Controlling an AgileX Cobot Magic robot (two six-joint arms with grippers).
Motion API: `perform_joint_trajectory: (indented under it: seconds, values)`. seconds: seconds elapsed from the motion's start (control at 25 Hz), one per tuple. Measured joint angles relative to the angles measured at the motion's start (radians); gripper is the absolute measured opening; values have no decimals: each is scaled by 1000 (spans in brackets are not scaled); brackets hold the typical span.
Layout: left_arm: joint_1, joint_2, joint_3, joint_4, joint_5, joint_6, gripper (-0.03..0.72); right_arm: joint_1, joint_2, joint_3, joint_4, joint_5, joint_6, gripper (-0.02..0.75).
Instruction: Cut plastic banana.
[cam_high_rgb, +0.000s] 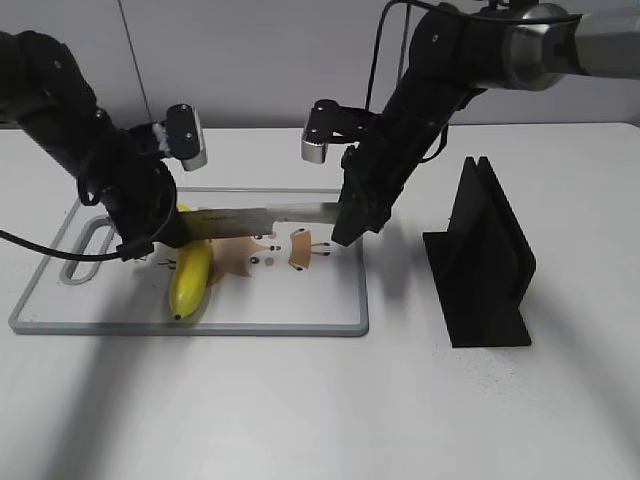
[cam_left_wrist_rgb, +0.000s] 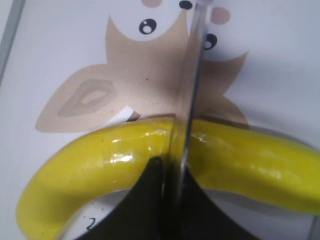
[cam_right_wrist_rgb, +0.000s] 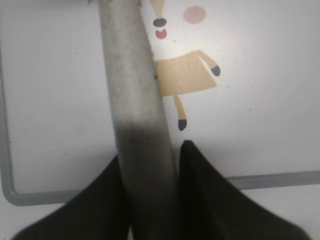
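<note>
The only sign that can be read is a small dark digit "2" printed on the white cutting board (cam_left_wrist_rgb: 30, 75), seen in the left wrist view just to the left of the dark fingers (cam_left_wrist_rgb: 135, 210) of the left gripper (cam_left_wrist_rgb: 167, 200), under the curve of the plastic banana (cam_left_wrist_rgb: 100, 165). The knife (cam_high_rgb: 270, 215) carries a faint line of print near its handle, too small to read.

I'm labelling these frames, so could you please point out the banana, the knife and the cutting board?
banana (cam_high_rgb: 190, 280): exterior view, middle of its yellow body.
knife (cam_high_rgb: 300, 211): exterior view, flat of the blade.
cutting board (cam_high_rgb: 300, 300): exterior view, bare white surface.
</note>
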Motion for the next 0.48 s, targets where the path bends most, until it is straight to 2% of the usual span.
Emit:
perform_joint_trajectory:
  seconds: [0.48]
  values:
    - [0,3,0,0,0,0,12,-1,27,-2,8,-4,4,243]
